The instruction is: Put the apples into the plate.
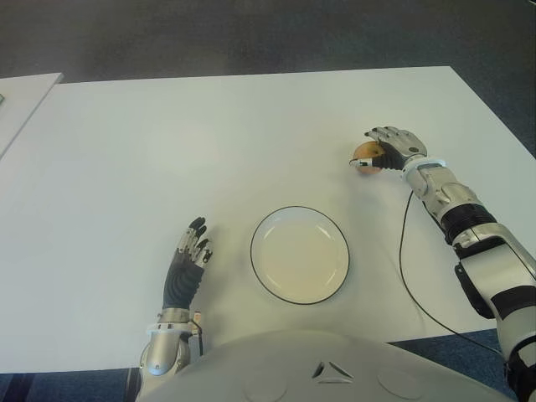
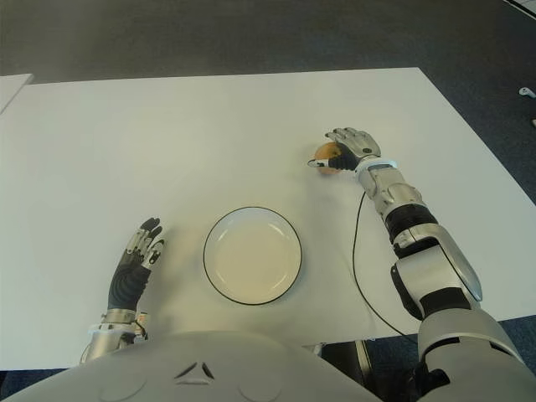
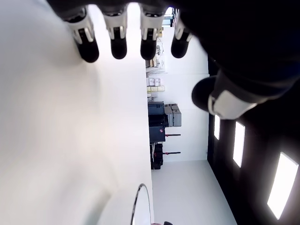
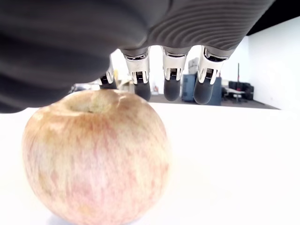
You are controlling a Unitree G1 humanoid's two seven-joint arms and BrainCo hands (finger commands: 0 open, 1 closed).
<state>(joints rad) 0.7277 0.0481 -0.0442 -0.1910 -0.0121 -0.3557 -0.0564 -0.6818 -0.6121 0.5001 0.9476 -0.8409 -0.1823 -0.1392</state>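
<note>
One yellow-red apple (image 1: 363,154) stands on the white table (image 1: 209,142) at the right, well beyond the plate. My right hand (image 1: 390,142) is spread over the top of it. In the right wrist view the apple (image 4: 96,157) sits on the table under the palm, and the straight fingers (image 4: 171,77) reach past it without closing. The empty white plate (image 1: 300,254) with a dark rim lies near the table's front edge in the middle. My left hand (image 1: 188,255) shows left of the plate, fingers stretched out and holding nothing.
A thin black cable (image 1: 403,251) runs from my right forearm across the table to its front edge. The corner of a second table (image 1: 21,96) shows at far left. Dark carpet (image 1: 251,33) lies beyond the far edge.
</note>
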